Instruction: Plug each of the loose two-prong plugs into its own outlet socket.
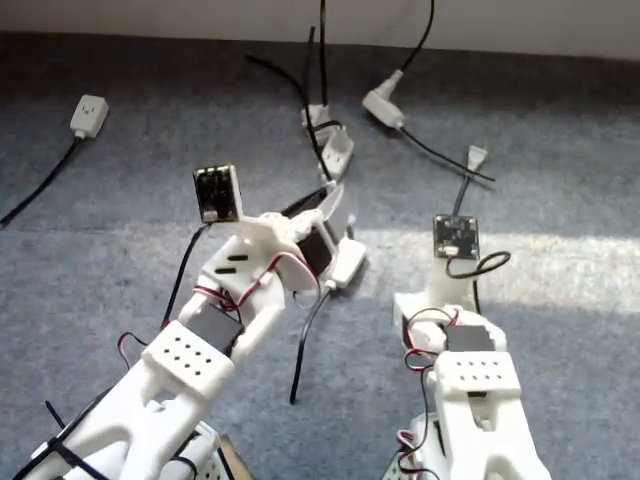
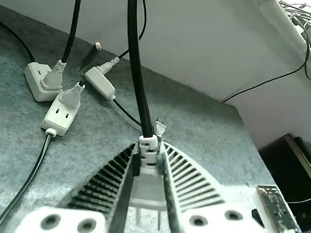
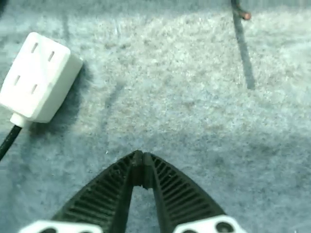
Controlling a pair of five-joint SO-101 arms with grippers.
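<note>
Left pincer (image 2: 148, 148) is clamping the two-prong plug (image 2: 148, 187) by its body, leaving prongs free for insertion; outlet socket (image 2: 57, 119) is lying ahead. Right pincer (image 3: 141, 167) is sitting together, empty.

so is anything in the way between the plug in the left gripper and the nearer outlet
Nothing visible. The left gripper is shut on the plug, and bare carpet lies between it and the nearer outlet; a thin black cable runs just beside that path.
</note>
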